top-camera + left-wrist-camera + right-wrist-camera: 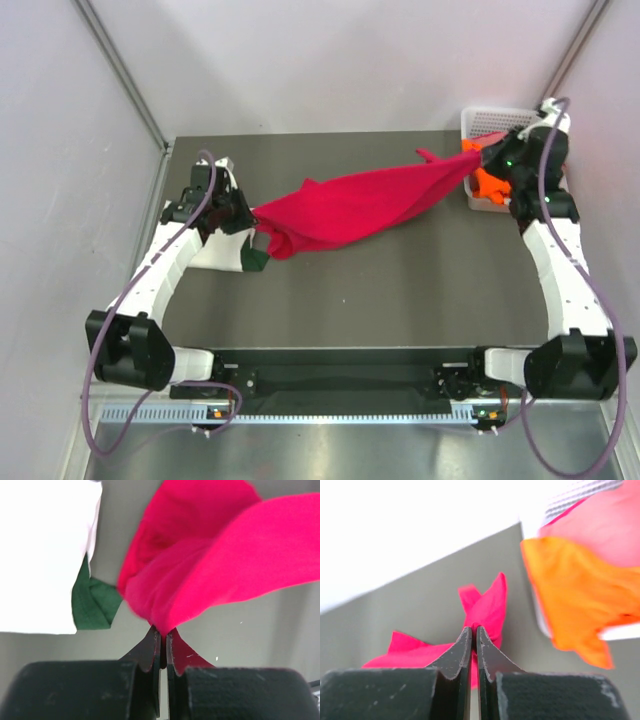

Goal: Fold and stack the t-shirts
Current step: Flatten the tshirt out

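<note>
The crimson-red cotton t-shirt [350, 205] spans the table's far half, stretched between both arms. The left gripper [161, 632] and right gripper [473, 630] each pinch a cloth edge. The right-hand bite appears thin, so tension could slip it or snag the orange tee [570, 595] beside it.

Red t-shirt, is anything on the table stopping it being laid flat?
Nothing visible: the middle of the table, below the red t-shirt, is bare. The white shirt lies by the left gripper, the basket by the right gripper.

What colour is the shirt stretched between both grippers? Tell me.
The shirt is crimson red; top view.
</note>
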You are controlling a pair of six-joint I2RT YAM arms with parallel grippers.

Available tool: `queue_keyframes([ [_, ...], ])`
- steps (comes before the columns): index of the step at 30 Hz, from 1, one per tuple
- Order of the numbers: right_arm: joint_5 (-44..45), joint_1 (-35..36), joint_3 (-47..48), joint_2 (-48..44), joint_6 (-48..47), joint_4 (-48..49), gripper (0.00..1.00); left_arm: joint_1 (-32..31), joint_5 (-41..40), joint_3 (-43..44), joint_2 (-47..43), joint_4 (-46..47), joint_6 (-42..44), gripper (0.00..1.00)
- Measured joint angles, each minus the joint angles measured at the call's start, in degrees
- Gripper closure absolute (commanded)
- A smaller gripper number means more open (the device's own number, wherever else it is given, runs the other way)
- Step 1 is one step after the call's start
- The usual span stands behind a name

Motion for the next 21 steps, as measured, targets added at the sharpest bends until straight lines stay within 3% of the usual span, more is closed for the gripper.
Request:
queue_keyframes([
  [3,-2.16,-3.50,-3.04,-4.52,0.17,0.28,1.00,-0.04,-0.66,-0.33,-0.46,-1.05,0.35,1.00],
  [10,-7.32,-4.42,-5.05,-4.87,0.17,-2.60,1.00,-0.11,-4.26,1.81,-1.07,-5.51,2.10,1.00],
  [21,-11.47,-6.40,0.37,-12.26,-0.09,-6.27,1.00,-0.17,-7.61,24.13,-5.51,-12.37,5.07,1.00],
])
